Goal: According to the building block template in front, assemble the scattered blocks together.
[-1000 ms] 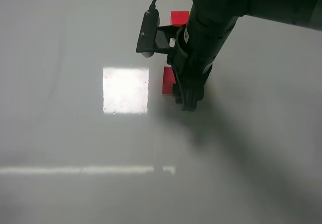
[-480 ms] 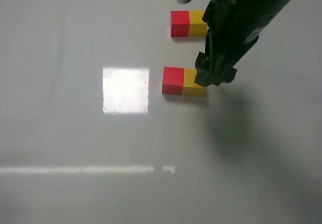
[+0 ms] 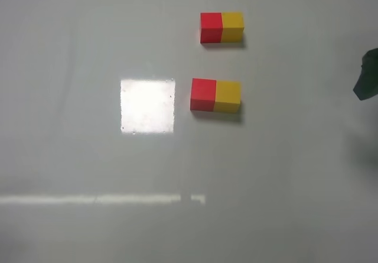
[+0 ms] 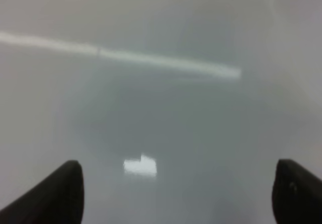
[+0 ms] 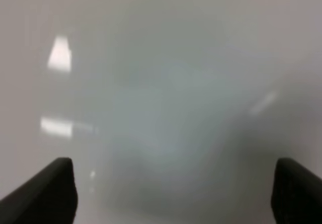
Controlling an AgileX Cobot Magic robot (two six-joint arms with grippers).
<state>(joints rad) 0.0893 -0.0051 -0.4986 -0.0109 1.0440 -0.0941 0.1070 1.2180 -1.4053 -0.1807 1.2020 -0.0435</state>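
On the pale grey tabletop [image 3: 71, 156] two red-and-yellow pairs lie one behind the other in the exterior high view. The building block template [image 3: 222, 27] sits farther back, its red half on the left and its yellow half on the right, joined flush. Nearer the camera, and a little to the left of it, the scattered blocks rest side by side: the red cube [image 3: 203, 94] on the left touches the yellow cube [image 3: 227, 96] on the right, their faces meeting in a straight seam in the same colour order as the template. A bright square reflection [image 3: 147, 106] glares on the surface just left of the red cube, and a thin bright streak [image 3: 100, 199] crosses the near part of the tabletop. At the right edge of that view only a dark sliver of the right arm [image 3: 367, 74] shows, well apart from both pairs. The right end effector [image 5: 171, 194] has its two dark fingertips spread wide over bare, blurred surface, with nothing between them. The left end effector [image 4: 177, 193] likewise has its fingertips standing far apart and empty, over a blurred patch of the tabletop.
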